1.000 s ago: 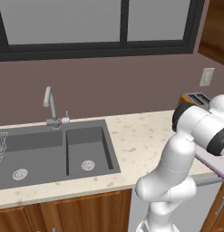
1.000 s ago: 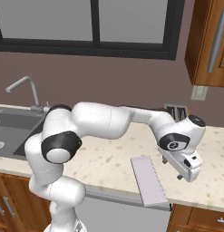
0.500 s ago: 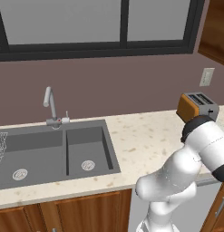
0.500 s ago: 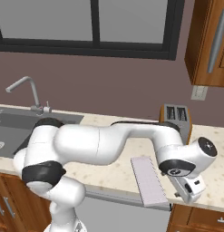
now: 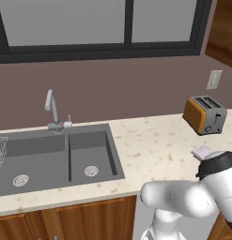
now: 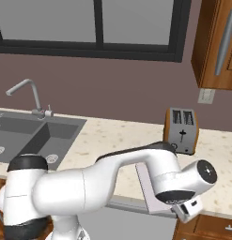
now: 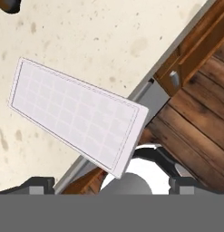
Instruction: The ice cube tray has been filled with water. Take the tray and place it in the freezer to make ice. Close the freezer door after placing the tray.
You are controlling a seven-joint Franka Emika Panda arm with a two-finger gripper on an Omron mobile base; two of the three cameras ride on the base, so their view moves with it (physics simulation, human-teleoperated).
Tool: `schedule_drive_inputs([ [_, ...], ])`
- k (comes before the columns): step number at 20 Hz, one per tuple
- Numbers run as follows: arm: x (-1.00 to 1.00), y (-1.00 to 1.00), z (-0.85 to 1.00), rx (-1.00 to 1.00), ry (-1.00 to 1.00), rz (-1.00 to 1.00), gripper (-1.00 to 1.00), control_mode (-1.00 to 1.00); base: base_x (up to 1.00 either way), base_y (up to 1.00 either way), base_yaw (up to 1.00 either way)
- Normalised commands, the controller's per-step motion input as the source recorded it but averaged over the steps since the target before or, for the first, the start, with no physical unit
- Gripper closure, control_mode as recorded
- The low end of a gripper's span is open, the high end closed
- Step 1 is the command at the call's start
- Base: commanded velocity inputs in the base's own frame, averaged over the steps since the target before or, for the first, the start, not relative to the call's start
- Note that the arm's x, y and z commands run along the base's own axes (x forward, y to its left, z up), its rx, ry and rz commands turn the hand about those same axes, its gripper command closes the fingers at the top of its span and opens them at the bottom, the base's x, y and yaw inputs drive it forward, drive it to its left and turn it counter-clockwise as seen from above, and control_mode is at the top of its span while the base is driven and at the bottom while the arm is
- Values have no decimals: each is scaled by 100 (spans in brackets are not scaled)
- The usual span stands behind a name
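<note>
The ice cube tray (image 7: 75, 115) is a thin pale lavender-white rectangle lying flat on the speckled counter (image 7: 86, 36), with one end jutting past the counter's front edge. The same tray (image 6: 146, 183) lies in front of the toaster, partly hidden by my arm, and a corner of the tray (image 5: 202, 151) peeks out above my arm. My gripper (image 7: 111, 183) is open, its two dark fingertips (image 7: 38, 183) wide apart, hovering off the overhanging end with nothing between them. The freezer is out of view.
An orange-and-grey toaster (image 6: 182, 130) stands at the back of the counter. The double sink (image 5: 56, 157) and faucet (image 5: 52, 110) are to the left. Wooden drawers (image 7: 186, 54) sit below the counter edge, and a wall cabinet (image 6: 216, 42) hangs at upper right.
My arm has swung right and downward, bringing the hand from above the counter to the front edge at the tray's overhanging end. The tray has not moved and the gripper stayed open.
</note>
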Motion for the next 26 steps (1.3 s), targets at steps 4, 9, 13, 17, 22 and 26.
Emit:
schedule_drive_inputs([
  [4, 0, 16, -18, -1, -3, -1, -100, -100, 0, 0, 0],
  [9, 0, 1, -4, -2, 0, -5, -100, -100, 0, 0, 0],
  [13, 0, 0, -12, -1, 0, -6, -100, -100, 0, 0, 0],
  [17, 0, 0, -24, 0, -3, -6, -100, -100, 0, 0, 0],
  [22, 0, 0, -18, 2, -4, -5, -100, -100, 0, 0, 0],
  [26, 0, 0, -1, 7, -2, -4, -100, -100, 0, 0, 0],
])
